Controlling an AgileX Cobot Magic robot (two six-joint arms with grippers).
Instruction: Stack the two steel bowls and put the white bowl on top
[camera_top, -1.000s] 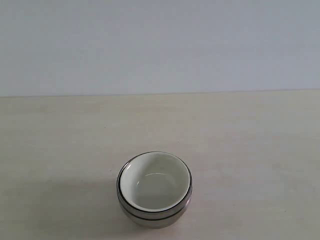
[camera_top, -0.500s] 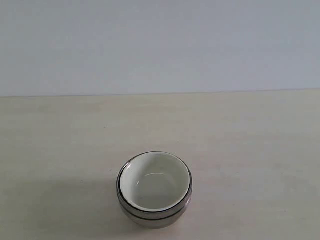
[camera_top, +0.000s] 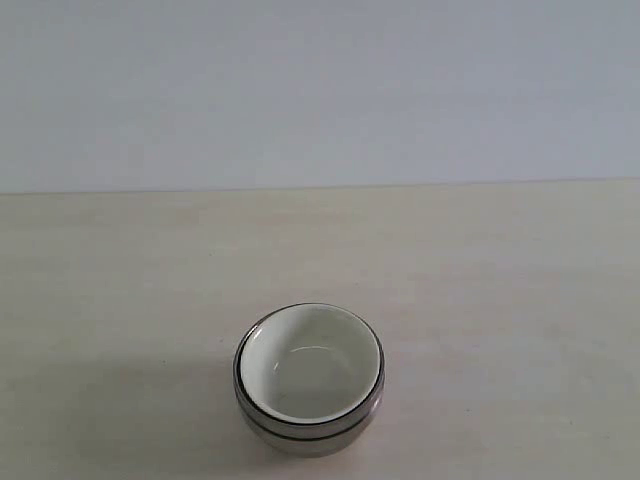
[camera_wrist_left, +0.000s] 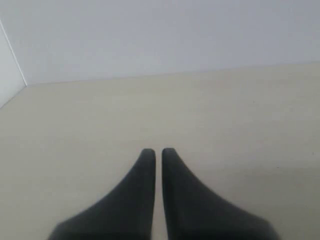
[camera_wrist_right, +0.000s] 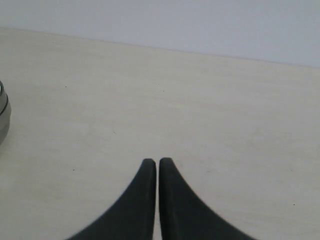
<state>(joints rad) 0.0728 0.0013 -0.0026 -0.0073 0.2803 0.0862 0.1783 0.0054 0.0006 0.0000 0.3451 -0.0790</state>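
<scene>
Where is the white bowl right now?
In the exterior view the white bowl sits nested inside the steel bowls, low in the picture and just left of the middle, on the pale table.

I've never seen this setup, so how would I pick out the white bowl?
On the pale table, close to the exterior camera, the steel bowls stand stacked. The white bowl sits nested in the top of them. It alone is glossy white; those under it are shiny metal.
</scene>
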